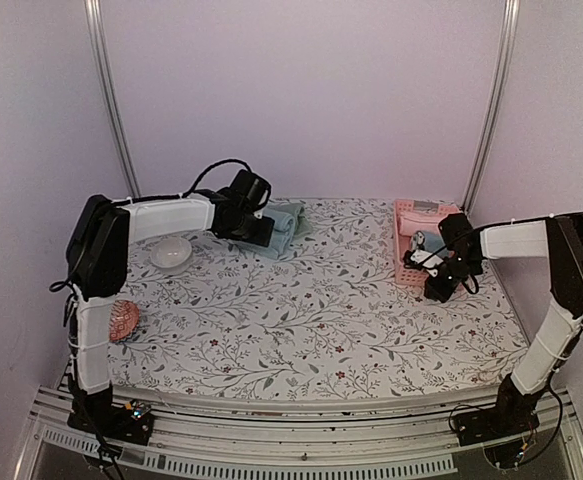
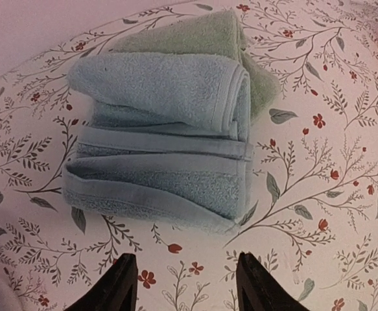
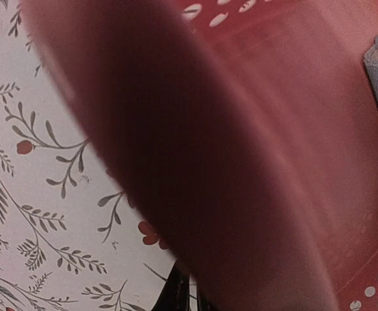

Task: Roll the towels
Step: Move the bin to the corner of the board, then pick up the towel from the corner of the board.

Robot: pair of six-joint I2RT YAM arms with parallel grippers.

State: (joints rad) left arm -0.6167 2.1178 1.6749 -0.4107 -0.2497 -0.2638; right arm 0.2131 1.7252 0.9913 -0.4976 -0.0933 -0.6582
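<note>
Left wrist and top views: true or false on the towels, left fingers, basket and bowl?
1. The light blue towel lies partly on top of the green towel. True.
2. The left fingers are closed on the light blue towel. False: they stand open, short of the towel, holding nothing.
3. The pink basket stands on the right side of the table. True.
4. The white bowl sits inside the pink basket. False: it stands on the table at the left, well apart from the basket.
</note>
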